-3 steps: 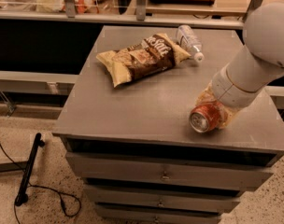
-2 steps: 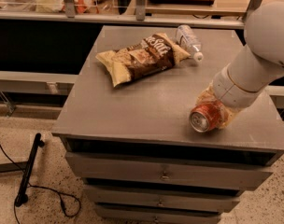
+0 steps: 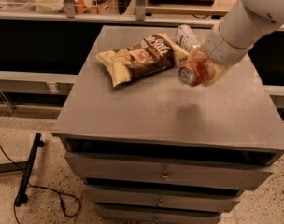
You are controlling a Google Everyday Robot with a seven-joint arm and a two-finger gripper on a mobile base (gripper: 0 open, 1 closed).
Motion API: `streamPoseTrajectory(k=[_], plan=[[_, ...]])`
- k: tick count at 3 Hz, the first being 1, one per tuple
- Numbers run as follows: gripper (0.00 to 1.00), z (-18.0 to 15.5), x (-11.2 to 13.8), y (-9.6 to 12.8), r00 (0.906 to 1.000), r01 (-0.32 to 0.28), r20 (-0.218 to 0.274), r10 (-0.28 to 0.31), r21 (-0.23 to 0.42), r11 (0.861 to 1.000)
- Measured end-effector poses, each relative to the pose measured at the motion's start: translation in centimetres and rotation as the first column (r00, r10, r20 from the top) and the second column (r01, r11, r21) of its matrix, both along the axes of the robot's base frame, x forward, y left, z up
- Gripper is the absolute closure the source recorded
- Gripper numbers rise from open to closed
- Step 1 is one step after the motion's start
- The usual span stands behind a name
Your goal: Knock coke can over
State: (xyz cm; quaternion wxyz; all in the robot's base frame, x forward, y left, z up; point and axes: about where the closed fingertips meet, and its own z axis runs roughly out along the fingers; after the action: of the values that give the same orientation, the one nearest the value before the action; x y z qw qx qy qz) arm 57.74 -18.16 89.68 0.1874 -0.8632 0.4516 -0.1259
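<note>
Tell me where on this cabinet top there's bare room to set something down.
The front half of the cabinet top is bare, from the chip bag to the front edge. The left back corner is free too. Back right is crowded: the water bottle, the bag's end, and the gripper holding the coke can.

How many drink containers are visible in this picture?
2. The coke can is tipped sideways at the gripper, right of centre; the water bottle lies behind it, by the chip bag. The arm may hide others.
</note>
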Motion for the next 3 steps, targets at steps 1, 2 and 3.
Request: streamPoseTrajectory(k=[1,2,3], plan=[[1.00,1.3,2.6,0.0,0.9999,-0.001,0.013,0.002,-0.021,1.000],[1.00,-0.4,3.0,-1.1,0.9992,0.009,-0.038,-0.011,-0.062,0.998],[1.00,-2.6,2.5,-2.0,0.9953,0.024,-0.091,-0.033,-0.089,0.996]])
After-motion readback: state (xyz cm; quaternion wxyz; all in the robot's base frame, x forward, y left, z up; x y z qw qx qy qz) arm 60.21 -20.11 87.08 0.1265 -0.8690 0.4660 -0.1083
